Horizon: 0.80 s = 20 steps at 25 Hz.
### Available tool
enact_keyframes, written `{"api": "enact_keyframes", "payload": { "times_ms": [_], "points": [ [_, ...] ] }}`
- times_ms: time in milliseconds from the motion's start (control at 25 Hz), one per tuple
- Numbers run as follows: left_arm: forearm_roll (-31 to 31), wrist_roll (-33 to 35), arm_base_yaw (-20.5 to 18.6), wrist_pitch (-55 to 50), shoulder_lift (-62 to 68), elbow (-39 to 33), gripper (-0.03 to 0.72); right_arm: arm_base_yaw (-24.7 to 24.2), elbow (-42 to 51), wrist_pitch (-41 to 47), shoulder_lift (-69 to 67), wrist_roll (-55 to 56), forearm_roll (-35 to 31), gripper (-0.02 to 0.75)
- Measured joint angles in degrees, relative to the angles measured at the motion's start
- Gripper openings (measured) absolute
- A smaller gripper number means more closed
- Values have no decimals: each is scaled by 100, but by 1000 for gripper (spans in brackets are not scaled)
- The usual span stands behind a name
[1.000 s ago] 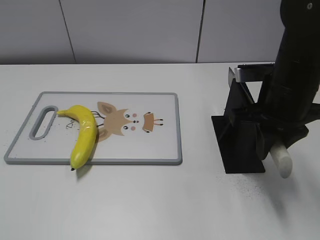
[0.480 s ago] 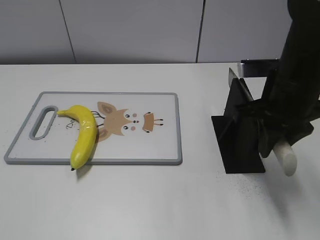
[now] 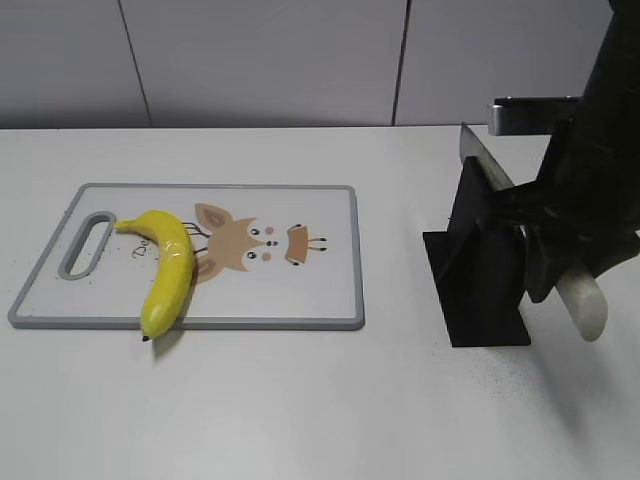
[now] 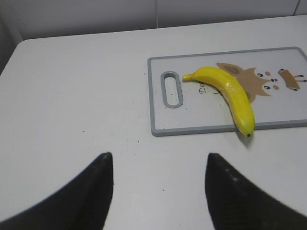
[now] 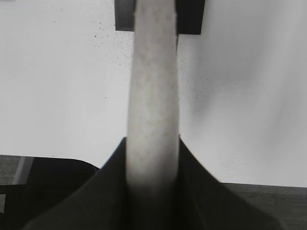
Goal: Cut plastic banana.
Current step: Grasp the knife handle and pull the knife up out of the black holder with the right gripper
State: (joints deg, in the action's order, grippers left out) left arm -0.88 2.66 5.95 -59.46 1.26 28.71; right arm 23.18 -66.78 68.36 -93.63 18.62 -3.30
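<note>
A yellow plastic banana [image 3: 166, 268] lies on the left part of a white cutting board [image 3: 300, 290] with a grey rim. Its long axis runs from the far left, where the short stem sits just beside the board's handle slot [image 3: 88, 242], to the near side, where the dark tip hangs slightly over the near rim. The curve bows toward the right, toward a cartoon animal face [image 3: 250, 245] printed at the board's middle. The board rests on a white table [image 3: 330, 410], well to the left of everything else.

On the right side of the table stands a black knife stand [image 3: 478, 270]. The right arm [image 3: 590, 190], black and bulky, reaches down from the upper right edge beside the stand. Its claw [image 5: 152, 158] is clamped on a pale off-white knife handle [image 3: 582, 303], which sticks out low and toward the near right. A grey blade [image 3: 487, 165] slants up to the far left above the stand's top. From the right wrist camera, the 2 dark fingers [image 5: 108, 191] press against both sides of the handle [image 5: 153, 96], which runs straight away toward the stand.

From the left wrist camera, the left claw [image 4: 158, 187] hovers over bare table just off the near left corner of the board [image 4: 158, 96], its 2 dark fingers [image 4: 86, 191] spread wide with nothing between them. The banana [image 4: 229, 93] is well clear of it. The left arm does not appear in the room view.
</note>
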Motion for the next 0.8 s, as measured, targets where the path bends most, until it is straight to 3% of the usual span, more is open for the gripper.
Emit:
{"api": "enact_keyframes", "payload": {
  "times_ms": [800],
  "points": [
    [0, 4, 0, 0, 0, 0, 562, 0, -13, 30, 621, 19, 5, 179]
  ]
}}
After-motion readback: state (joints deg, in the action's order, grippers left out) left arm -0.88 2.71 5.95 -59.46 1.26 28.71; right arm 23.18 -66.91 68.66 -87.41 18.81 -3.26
